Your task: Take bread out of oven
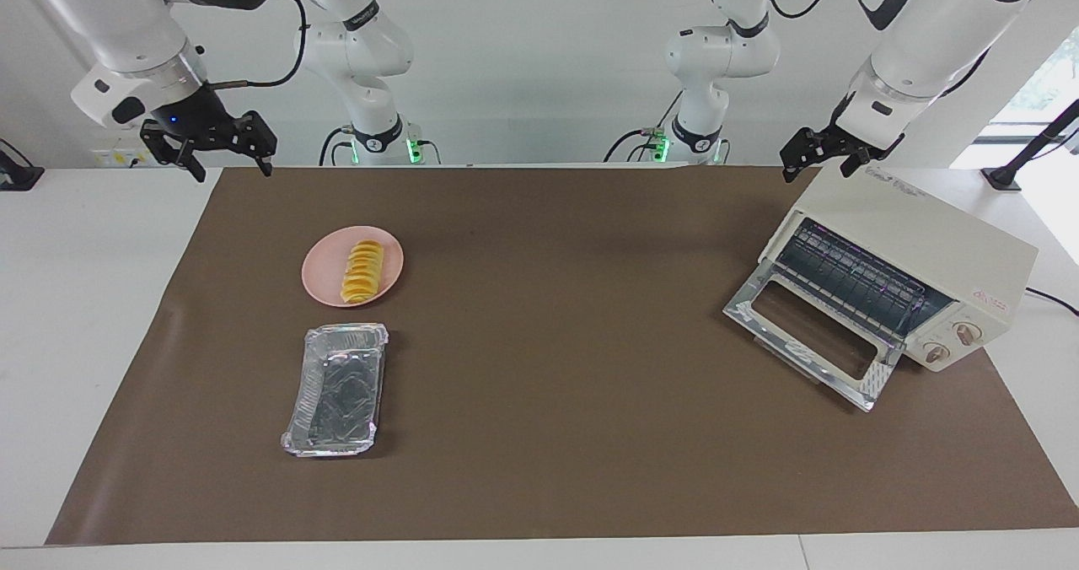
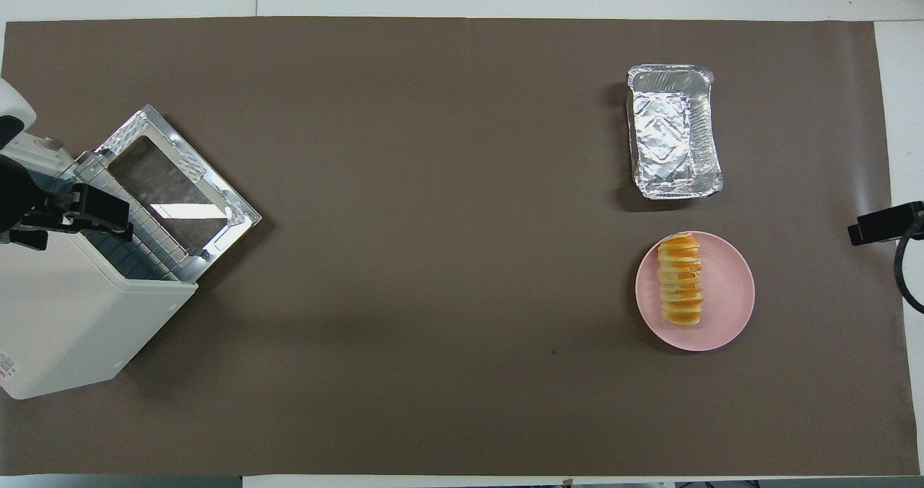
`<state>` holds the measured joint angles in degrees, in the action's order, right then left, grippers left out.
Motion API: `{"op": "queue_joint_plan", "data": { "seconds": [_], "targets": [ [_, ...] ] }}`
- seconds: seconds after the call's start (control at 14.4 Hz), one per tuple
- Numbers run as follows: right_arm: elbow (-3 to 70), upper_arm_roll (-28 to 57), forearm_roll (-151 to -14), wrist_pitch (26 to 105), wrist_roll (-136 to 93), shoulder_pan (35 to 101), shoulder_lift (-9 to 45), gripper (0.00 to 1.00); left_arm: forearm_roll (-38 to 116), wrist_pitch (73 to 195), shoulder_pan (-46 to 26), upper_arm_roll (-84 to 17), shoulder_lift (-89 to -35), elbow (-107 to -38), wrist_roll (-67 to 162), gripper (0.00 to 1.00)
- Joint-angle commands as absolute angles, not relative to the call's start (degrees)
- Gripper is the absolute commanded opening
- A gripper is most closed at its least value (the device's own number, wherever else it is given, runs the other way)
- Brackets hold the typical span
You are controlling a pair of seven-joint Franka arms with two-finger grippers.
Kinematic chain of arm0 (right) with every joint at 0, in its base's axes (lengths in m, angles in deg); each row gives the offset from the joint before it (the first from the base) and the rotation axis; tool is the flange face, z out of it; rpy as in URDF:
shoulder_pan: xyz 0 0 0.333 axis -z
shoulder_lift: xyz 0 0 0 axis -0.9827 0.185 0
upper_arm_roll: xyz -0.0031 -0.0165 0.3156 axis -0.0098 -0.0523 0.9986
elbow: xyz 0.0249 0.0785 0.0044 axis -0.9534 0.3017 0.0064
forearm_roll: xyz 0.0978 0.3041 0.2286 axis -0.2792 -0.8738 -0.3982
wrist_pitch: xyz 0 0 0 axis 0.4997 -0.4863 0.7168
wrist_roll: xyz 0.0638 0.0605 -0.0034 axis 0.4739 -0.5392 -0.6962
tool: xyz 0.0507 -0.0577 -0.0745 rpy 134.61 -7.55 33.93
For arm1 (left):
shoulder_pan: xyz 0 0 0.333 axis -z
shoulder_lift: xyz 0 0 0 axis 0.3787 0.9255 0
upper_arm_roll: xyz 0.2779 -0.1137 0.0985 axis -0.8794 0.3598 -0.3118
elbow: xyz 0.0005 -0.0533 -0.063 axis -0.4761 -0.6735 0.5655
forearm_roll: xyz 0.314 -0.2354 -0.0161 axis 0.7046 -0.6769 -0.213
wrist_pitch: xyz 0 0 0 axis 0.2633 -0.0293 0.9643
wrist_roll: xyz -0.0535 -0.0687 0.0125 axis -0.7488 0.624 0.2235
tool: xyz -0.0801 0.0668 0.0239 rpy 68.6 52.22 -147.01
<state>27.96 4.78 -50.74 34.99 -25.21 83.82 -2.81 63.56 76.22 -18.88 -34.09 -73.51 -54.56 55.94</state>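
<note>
Toward the right arm's end of the counter [image 1: 539, 486], the bread [image 1: 362, 271] lies on a pink plate [image 1: 324, 287], with a foil tray [image 1: 335, 389] beside it, farther from the robots. The oven [image 1: 906, 254] stands at the left arm's end, well apart, its door [image 1: 813, 342] dropped open and its rack bare, so the task looks done. The right gripper [image 1: 228, 158] hangs over the counter's edge with its jaws spread and holding nothing. The left gripper [image 1: 830, 158] hovers over the oven's top; its jaws are parted.

A likely risk is the left arm dipping and knocking the oven, since it hangs just above it. The open door also juts out where a sweeping arm could catch it.

Only the facing view shows the knobs [image 1: 952, 342]; the overhead view shows the bread's slices from above.
</note>
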Motion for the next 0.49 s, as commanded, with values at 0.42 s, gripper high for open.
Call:
{"op": "queue_joint_plan", "data": {
  "seconds": [0.42],
  "targets": [
    [27.8, 5.2, -51.9, 35.0, -25.7, 85.2, -2.8, 1.00, 62.7, 76.1, -19.4, -34.0, -74.5, -55.1, 55.6, 1.00]
  ]
}}
